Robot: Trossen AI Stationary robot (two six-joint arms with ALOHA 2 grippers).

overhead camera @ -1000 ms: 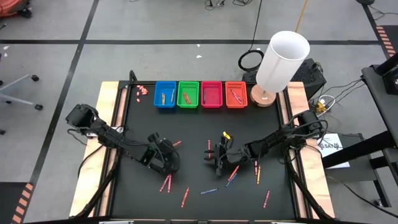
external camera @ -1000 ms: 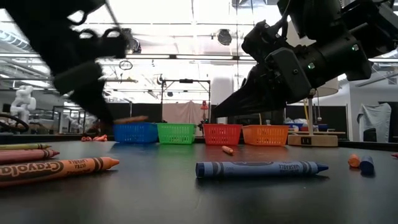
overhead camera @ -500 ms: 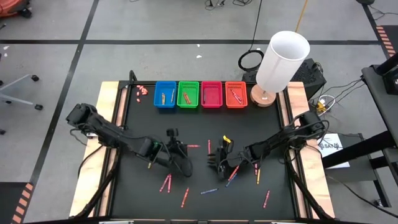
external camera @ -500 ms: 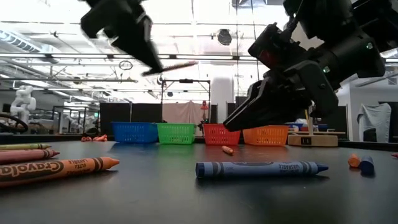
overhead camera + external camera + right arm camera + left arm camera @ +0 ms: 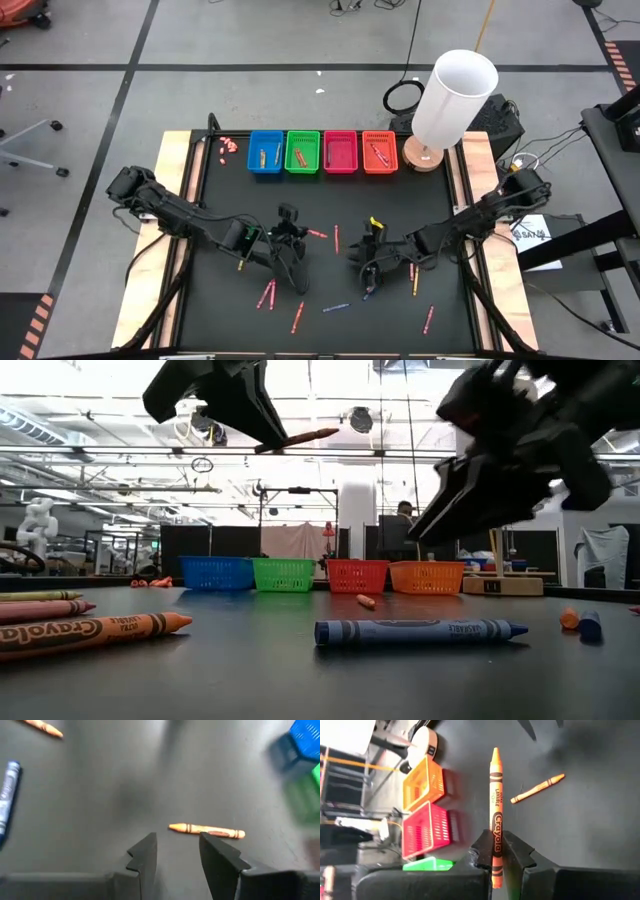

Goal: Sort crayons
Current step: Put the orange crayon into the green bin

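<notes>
My left gripper [image 5: 298,232] is shut on an orange crayon [image 5: 496,805], held high above the table in the low view [image 5: 297,438]. My right gripper [image 5: 177,842] is open and empty, low over the mat right of centre [image 5: 364,256]. Another orange crayon [image 5: 207,830] lies flat on the mat just beyond its fingertips. A blue crayon [image 5: 420,631] and several more crayons [image 5: 267,293] lie flat on the near half of the mat. Blue [image 5: 265,152], green [image 5: 302,152], pink [image 5: 340,152] and orange [image 5: 379,152] baskets stand in a row at the far edge. My left gripper pinches the orange crayon between its two fingers [image 5: 512,852], on the wrapper near its blunt rear end [image 5: 496,842]. The fingers slant down from the table's left. The crayon sticks out ahead of them toward the right, about level and lifted clear of the mat.
A white cylinder on a wooden base [image 5: 455,95] stands at the far right corner. Small pinkish bits [image 5: 228,146] lie left of the blue basket. Crayons [image 5: 90,630] lie close to the low camera at the near edge. The mat has wooden side rails [image 5: 165,240].
My left gripper has risen from near the mat with the orange crayon and gone toward the table's right and far side; the crayon is now lifted well clear. My right gripper has drawn back toward the table's right and near side.
</notes>
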